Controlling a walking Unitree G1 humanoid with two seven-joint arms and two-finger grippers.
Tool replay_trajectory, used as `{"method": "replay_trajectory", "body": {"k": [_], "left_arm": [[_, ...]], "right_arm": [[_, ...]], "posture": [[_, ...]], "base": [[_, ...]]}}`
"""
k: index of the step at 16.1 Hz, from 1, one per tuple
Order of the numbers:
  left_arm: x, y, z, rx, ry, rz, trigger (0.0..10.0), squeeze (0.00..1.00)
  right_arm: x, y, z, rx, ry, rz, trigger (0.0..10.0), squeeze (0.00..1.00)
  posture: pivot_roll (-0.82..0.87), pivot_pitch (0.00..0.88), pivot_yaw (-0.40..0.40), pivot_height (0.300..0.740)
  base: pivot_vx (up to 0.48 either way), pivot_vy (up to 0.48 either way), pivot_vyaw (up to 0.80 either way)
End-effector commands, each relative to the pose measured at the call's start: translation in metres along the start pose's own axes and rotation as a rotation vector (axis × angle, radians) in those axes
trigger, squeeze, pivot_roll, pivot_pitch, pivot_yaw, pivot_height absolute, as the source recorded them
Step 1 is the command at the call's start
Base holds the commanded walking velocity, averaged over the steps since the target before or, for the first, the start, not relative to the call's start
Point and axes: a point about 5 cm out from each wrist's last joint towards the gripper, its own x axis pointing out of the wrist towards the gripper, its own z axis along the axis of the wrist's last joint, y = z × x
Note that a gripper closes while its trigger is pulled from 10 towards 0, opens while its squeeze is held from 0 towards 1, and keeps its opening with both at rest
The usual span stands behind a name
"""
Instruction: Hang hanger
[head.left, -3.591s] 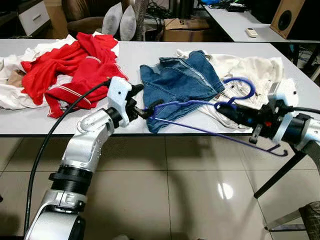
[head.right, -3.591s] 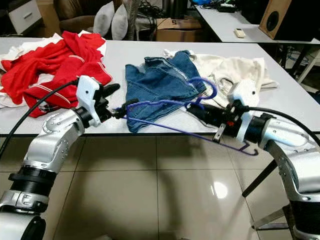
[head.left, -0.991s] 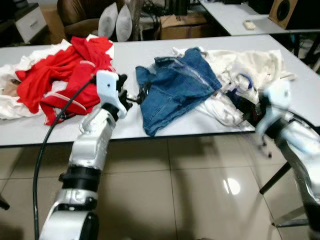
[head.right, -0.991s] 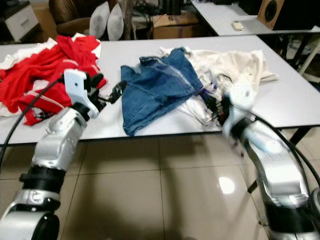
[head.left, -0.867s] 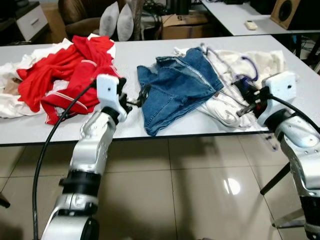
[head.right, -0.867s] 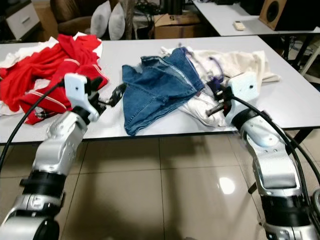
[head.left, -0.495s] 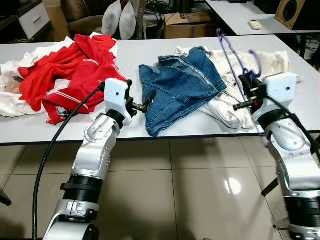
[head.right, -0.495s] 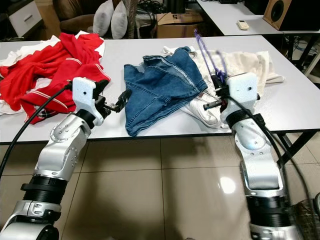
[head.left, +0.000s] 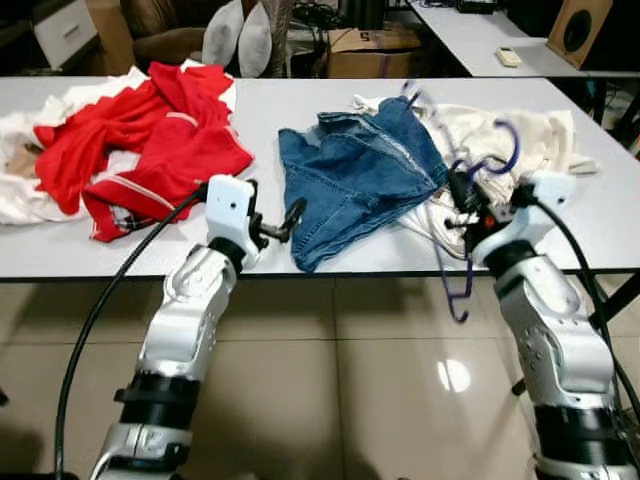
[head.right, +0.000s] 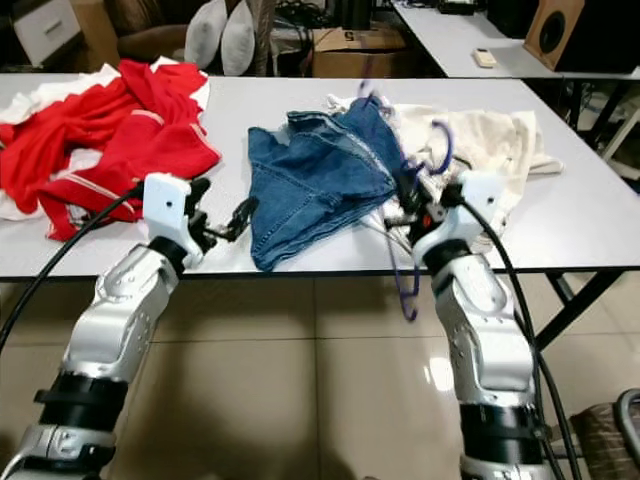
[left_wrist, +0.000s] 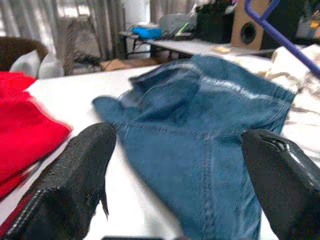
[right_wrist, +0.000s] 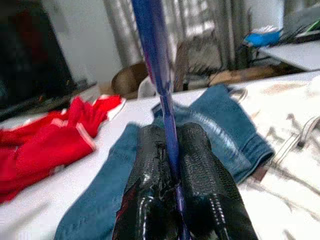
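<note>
The right gripper (right_wrist: 172, 165), clamping the blue hanger (head.left: 462, 235), is now swinging it off the denim garment (head.left: 355, 170) to dangle past the table (head.left: 300, 100) edge, freed for hanging, while the left gripper (left_wrist: 175, 165) is gaping empty beside the denim.

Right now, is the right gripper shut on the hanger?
Yes: the right gripper has both fingers pinched on the blue hanger.

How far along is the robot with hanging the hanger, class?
Done: the right gripper has the blue hanger clamped and lifted off the table. In hand: it dangles by the table edge; the left gripper is open near the denim garment. Left: hanging it.
</note>
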Motion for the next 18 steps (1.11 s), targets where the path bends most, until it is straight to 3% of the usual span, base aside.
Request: {"method": "replay_trajectory", "body": {"k": [1,2,3,5,6,8,12,17,18], "left_arm": [[-0.003,0.001,0.001,0.025,0.016,0.011,10.0,0.67],[-0.006,0.001,0.0,0.038,0.023,0.016,10.0,0.56],[-0.008,0.002,0.0,0.046,0.026,0.02,10.0,0.56],[-0.017,0.003,-0.013,0.081,0.078,0.052,10.0,0.13],[-0.018,0.002,-0.014,0.081,0.083,0.051,10.0,0.0],[-0.019,0.001,-0.015,0.089,0.09,0.048,10.0,0.0],[-0.016,0.0,-0.019,0.102,0.089,0.085,10.0,0.0],[-0.013,0.001,-0.033,0.123,0.12,0.12,10.0,0.0],[-0.015,0.002,-0.041,0.079,0.124,0.141,10.0,0.0]], "right_arm": [[-0.005,-0.001,0.005,0.012,-0.003,0.037,10.0,0.0],[-0.007,-0.001,0.003,0.008,0.007,0.047,10.0,0.0],[-0.008,-0.001,0.003,0.0,0.01,0.051,10.0,0.0],[-0.012,-0.006,-0.004,-0.079,0.05,0.008,10.0,0.0],[-0.012,-0.007,-0.005,-0.099,0.053,-0.012,10.0,0.0],[-0.016,-0.006,-0.007,-0.133,0.049,-0.033,10.0,0.0],[-0.022,-0.007,-0.008,-0.096,-0.031,-0.107,10.0,0.0],[-0.018,-0.025,-0.036,-0.173,-0.006,-0.197,10.0,0.0],[-0.015,-0.023,-0.041,-0.164,-0.012,-0.182,10.0,0.0]], "posture": [[-0.1,0.0,-0.028,0.74],[-0.1,0.0,-0.033,0.74],[-0.1,0.0,-0.034,0.74],[-0.11,0.0,-0.026,0.74],[-0.12,0.0,-0.023,0.74],[-0.12,0.0,-0.017,0.74],[-0.13,0.0,0.007,0.74],[-0.14,0.0,0.028,0.74],[-0.15,0.0,0.033,0.74]], "base": [[0.0,0.0,0.0],[0.0,0.0,0.0],[0.0,0.0,0.0],[0.0,0.0,0.0],[0.0,0.0,0.0],[0.0,0.0,0.0],[0.0,0.0,0.0],[0.0,0.0,0.0],[0.0,0.0,0.0]]}}
